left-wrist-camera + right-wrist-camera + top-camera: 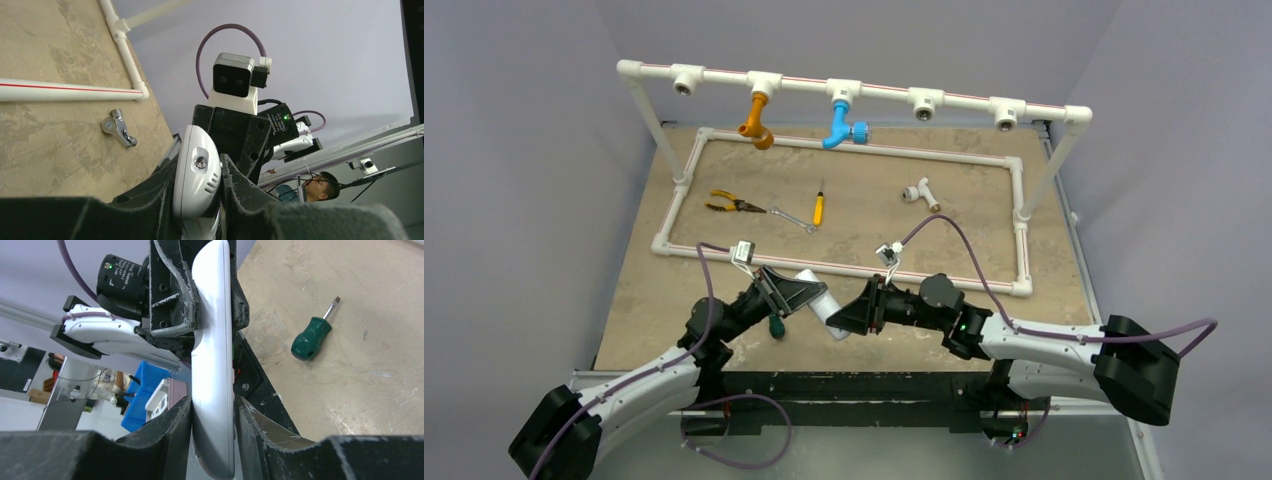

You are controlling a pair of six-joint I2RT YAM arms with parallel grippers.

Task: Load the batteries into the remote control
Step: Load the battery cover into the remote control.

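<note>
The white remote control (824, 304) is held in the air between both grippers near the table's front edge. My left gripper (809, 292) is shut on its one end; the left wrist view shows that rounded end with the small IR bulb (197, 172) between my fingers. My right gripper (849, 318) is shut on the other end; the right wrist view shows the remote's thin edge (212, 365) clamped between my fingers. The batteries are not in view.
A green-handled screwdriver (311, 335) lies on the table under the arms. A metal tap fitting (118, 128), yellow screwdriver (818, 207), wrench (790, 217) and pliers (729, 204) lie inside the white pipe frame (854, 270).
</note>
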